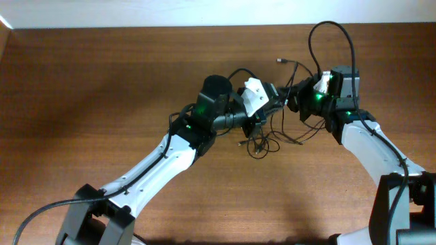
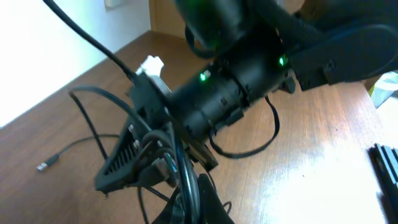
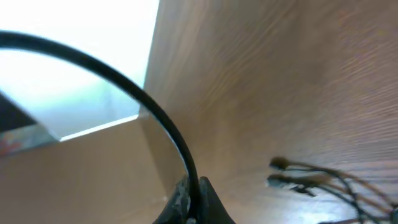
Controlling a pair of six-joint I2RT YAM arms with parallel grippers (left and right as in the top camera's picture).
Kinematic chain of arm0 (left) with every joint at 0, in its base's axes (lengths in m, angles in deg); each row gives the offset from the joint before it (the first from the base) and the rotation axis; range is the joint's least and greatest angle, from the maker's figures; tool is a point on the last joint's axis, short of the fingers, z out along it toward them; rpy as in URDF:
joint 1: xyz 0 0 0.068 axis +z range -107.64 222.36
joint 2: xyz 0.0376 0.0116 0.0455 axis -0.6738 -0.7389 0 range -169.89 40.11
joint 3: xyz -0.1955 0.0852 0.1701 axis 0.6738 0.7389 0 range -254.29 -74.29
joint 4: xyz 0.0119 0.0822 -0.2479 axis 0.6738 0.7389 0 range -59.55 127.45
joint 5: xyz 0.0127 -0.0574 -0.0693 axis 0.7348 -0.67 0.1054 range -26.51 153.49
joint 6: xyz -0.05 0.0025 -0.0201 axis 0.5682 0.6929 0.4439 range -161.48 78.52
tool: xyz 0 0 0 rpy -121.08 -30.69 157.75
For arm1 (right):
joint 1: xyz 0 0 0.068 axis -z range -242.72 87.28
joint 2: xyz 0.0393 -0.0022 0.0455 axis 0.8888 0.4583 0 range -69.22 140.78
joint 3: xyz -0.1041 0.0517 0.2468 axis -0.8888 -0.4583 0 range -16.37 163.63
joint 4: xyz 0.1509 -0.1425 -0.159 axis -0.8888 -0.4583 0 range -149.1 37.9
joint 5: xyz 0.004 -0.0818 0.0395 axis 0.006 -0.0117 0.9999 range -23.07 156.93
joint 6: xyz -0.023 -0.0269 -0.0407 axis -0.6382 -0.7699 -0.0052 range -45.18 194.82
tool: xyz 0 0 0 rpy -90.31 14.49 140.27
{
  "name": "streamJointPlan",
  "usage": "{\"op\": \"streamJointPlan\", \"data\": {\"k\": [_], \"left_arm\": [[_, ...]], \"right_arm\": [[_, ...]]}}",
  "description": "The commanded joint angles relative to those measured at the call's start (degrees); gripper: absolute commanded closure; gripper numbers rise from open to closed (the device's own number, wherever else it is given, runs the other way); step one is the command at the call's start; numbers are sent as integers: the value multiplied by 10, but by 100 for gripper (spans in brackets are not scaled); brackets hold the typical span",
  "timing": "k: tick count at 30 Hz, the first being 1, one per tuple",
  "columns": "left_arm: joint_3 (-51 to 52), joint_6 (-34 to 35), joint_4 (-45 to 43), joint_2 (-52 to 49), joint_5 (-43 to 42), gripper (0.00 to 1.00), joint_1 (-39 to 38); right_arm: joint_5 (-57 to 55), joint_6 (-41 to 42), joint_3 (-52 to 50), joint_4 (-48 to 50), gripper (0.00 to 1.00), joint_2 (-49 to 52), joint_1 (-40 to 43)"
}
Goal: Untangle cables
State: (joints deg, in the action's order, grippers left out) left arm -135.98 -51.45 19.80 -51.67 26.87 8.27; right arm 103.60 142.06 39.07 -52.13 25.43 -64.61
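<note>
In the middle of the worktop my two hands meet pretty much nose to nose, right over the cables, which sit in a loose black knot on the wood just in front of them. My left hand is pinched tight, and one of the cables runs up out of its fingertips toward the other arm. My right hand is clamped down too, with a cable arcing up and off to the left from between its tips. A couple of small plugs lie on the wood near it, with thin leads trailing away. One more plug end pokes out beyond the knot, toward the far edge.
</note>
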Motion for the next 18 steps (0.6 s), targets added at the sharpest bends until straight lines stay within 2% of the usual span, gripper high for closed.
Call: {"op": "streamJointPlan", "data": {"k": [1, 6, 7, 8, 10, 11, 16, 18], "left_arm": [[-2, 10, -35, 2, -39, 100, -5], [-2, 14, -37, 2, -51, 100, -1], [-2, 14, -37, 2, -51, 100, 6], [-2, 14, -36, 2, -51, 100, 11], [-2, 16, -32, 2, -52, 100, 37], [-2, 31, -30, 2, -52, 100, 56], [-2, 92, -28, 2, -52, 100, 140], [-2, 92, -30, 3, -60, 100, 165]], "right_arm": [[-103, -10, 0, -7, 96, -6, 1], [-116, -10, 0, -6, 96, -7, 4], [-116, -20, 0, -5, 82, -7, 9], [-116, -33, 0, -1, 74, -7, 14], [-116, -70, 0, 2, 50, -10, 41], [-116, -73, 0, 2, 42, -11, 54], [-94, -96, 0, -11, 26, -14, 133], [-74, -121, 0, -25, 26, -14, 160]]}}
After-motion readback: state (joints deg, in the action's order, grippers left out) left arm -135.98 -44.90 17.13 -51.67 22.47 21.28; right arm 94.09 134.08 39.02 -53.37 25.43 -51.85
